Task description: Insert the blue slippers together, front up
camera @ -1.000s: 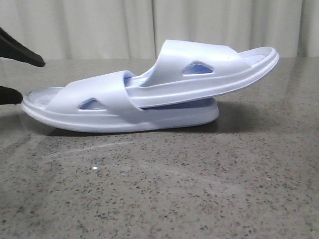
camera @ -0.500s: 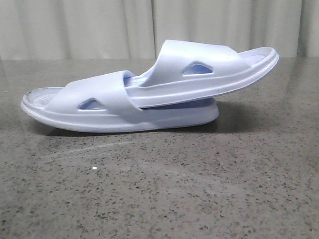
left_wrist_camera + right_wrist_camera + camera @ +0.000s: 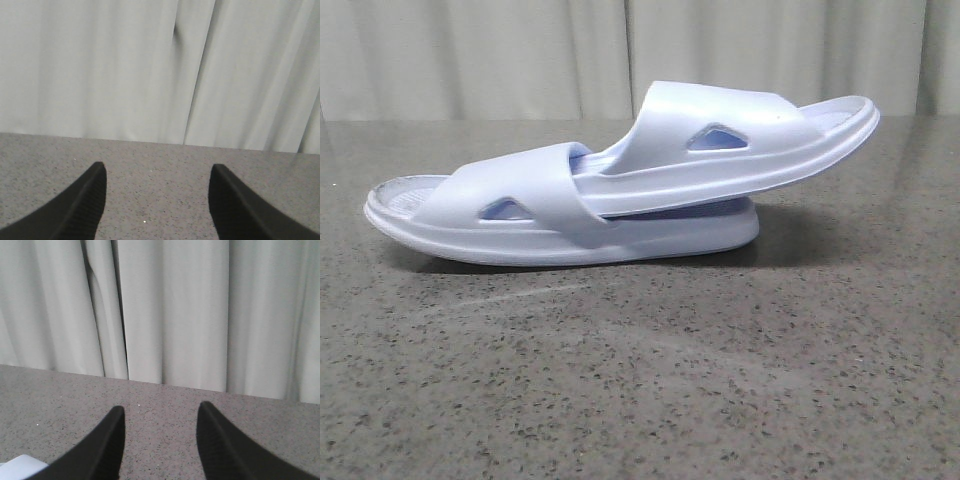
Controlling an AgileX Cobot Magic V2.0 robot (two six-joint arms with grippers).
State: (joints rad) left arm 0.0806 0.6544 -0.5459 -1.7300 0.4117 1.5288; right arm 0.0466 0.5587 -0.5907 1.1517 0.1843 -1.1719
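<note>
Lower slipper [image 3: 500,215] flat on table [image 3: 650,380], upper slipper [image 3: 740,140] tucked under its strap, tilted, sticking out right, curtain [image 3: 520,55] behind, both claws apart from pair, bare table between fingers

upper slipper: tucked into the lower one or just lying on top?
Tucked in. The upper slipper has one end under the lower slipper's strap; its other end tilts up, overhanging to the right.

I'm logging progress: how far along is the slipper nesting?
Done, it seems: the upper slipper has its front tucked under the strap of the lower slipper, only the lower sole down on the table. In hand: nothing; the left gripper and right gripper are open, clear. Nothing visibly left.
</note>
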